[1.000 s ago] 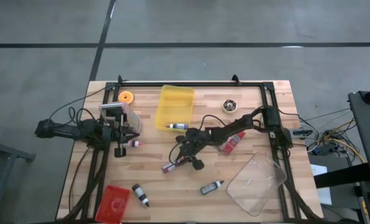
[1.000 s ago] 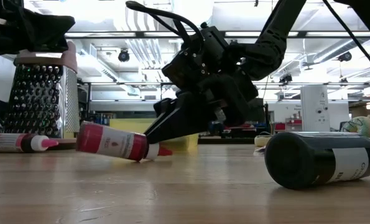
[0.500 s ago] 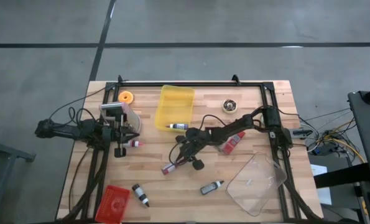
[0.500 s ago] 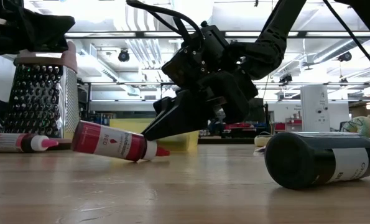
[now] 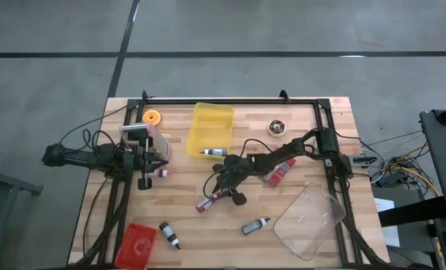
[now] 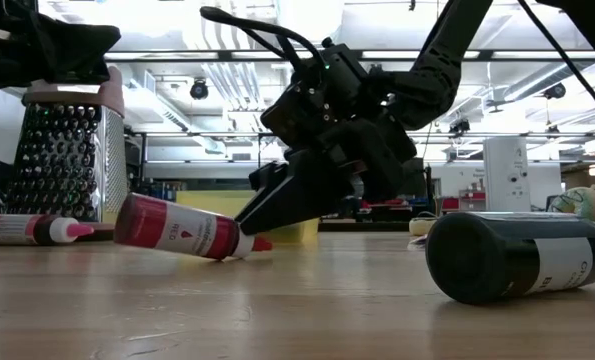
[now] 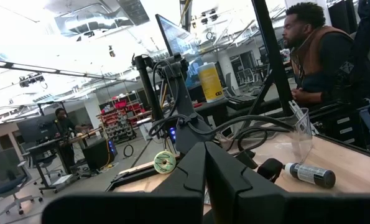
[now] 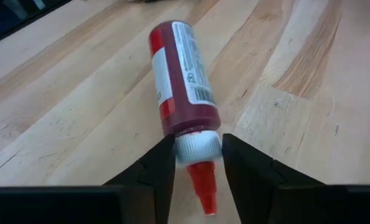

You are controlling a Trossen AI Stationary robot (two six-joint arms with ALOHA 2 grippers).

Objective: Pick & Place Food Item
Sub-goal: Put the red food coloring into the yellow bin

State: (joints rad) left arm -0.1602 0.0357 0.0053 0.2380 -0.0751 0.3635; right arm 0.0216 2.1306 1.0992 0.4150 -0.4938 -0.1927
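A red food-colouring bottle [image 8: 178, 81] with a white cap and red nozzle is held tilted over the wooden table [image 5: 297, 112], near the middle [image 5: 204, 203]. My right gripper [image 8: 197, 149] reaches slanting down to the bottle's cap end [image 6: 245, 228]. It holds the bottle, with one finger on each side of the white cap. The bottle is tilted, with its nozzle end down at the table and its base raised. My left gripper [image 7: 204, 162] is shut on nothing and waits at the table's left side [image 5: 143, 182]. My right gripper has its fingertips [image 8: 163, 158] close on either side of the bottle's white cap [image 8: 197, 144], just behind the red nozzle. They come slanting down along the bottle's length. They hold the cap. The bottle's base is off the table.
A yellow bin [image 5: 211, 129] stands at the back, with a metal grater [image 5: 149, 141] to its left. A second red bottle [image 5: 281, 171], two dark bottles [image 5: 255, 224] [image 5: 169, 234], a clear tray [image 5: 309, 219] and a red basket [image 5: 136, 244] lie around.
The red bottle's base has swung a little toward the table's front edge at my right gripper's fingertips and the bottle is still held tilted. The gripper itself has stayed where it was.
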